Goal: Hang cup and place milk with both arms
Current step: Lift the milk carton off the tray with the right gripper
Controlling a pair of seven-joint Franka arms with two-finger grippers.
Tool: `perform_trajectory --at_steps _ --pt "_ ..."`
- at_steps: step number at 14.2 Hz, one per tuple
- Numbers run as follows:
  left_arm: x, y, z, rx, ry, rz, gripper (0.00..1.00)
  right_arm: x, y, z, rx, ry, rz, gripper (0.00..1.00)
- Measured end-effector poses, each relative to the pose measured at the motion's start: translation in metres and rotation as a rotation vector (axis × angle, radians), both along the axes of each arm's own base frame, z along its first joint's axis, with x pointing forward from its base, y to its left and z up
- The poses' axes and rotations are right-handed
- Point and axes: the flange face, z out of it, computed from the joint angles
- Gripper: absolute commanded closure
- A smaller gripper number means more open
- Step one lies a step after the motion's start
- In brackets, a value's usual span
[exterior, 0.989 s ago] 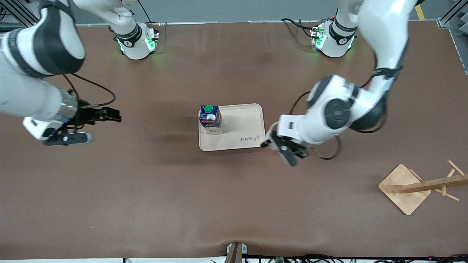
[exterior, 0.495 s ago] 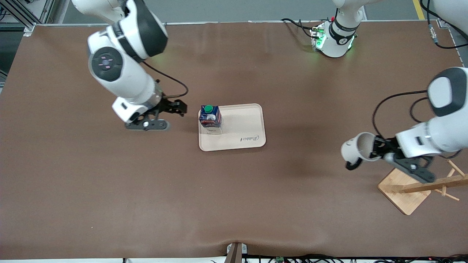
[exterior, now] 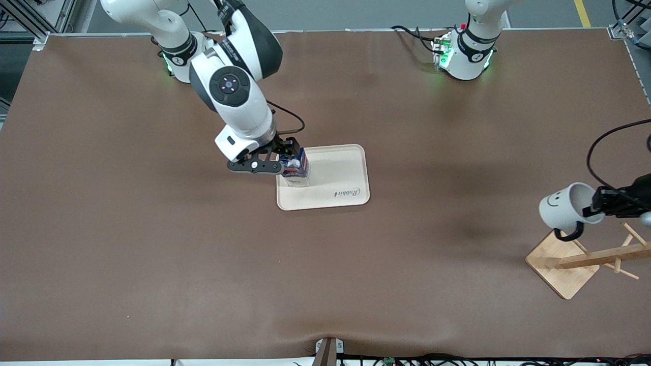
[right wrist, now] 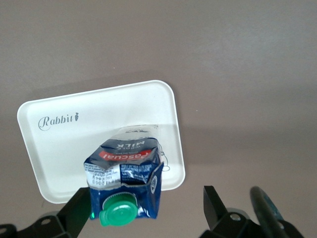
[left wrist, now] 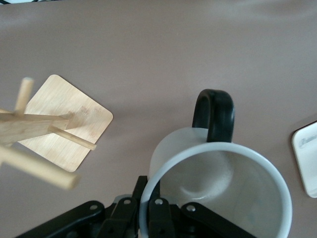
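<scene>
The matte brown table (exterior: 152, 254) is spread with few things; a cream, round-cornered tray (exterior: 341, 175) (marked "Rabbit") carries the boxy blue milk (exterior: 296, 170) at its corner toward the right arm's end, flanked by the released right tool (exterior: 285, 152); the glossy white cup (exterior: 562, 206), rim clamped by the left tool (exterior: 602, 203), is held tilted above the bamboo rack (exterior: 574, 259).

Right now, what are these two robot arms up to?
The left gripper holds a white mug by its rim in the air, over the table beside a wooden rack; it is not hung yet. The right gripper is at the milk carton, jaws open on either side of it. The carton stands on a tray mid-table.
</scene>
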Motion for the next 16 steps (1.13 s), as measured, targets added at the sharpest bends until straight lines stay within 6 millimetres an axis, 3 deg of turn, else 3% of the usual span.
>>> perform_trajectory --at_steps 3,7,9,10,12,14,16 --pt "-0.006 0.025 -0.002 -0.026 -0.007 0.024 1.0 -0.014 0.018 -0.019 0.009 -0.019 -0.025 0.0" --pt "-0.009 0.035 -0.001 -0.048 -0.011 0.049 1.0 -0.019 0.024 -0.022 0.007 -0.018 -0.032 0.0" --pt "-0.013 0.05 -0.002 -0.077 -0.016 0.081 1.0 -0.023 0.028 -0.027 0.001 -0.012 -0.033 0.0" --pt "-0.016 0.056 -0.003 -0.083 -0.016 0.091 1.0 -0.026 0.032 -0.032 -0.001 -0.012 -0.04 0.15" --pt "-0.019 0.067 -0.005 -0.087 -0.013 0.108 1.0 -0.033 0.041 -0.044 -0.013 -0.024 -0.04 0.86" --pt "-0.021 0.073 -0.008 -0.089 -0.011 0.117 1.0 -0.037 0.043 -0.048 -0.031 -0.033 -0.065 1.0" --pt "-0.021 0.075 -0.009 -0.09 -0.01 0.116 1.0 -0.035 0.042 -0.045 -0.034 -0.04 -0.112 1.0"
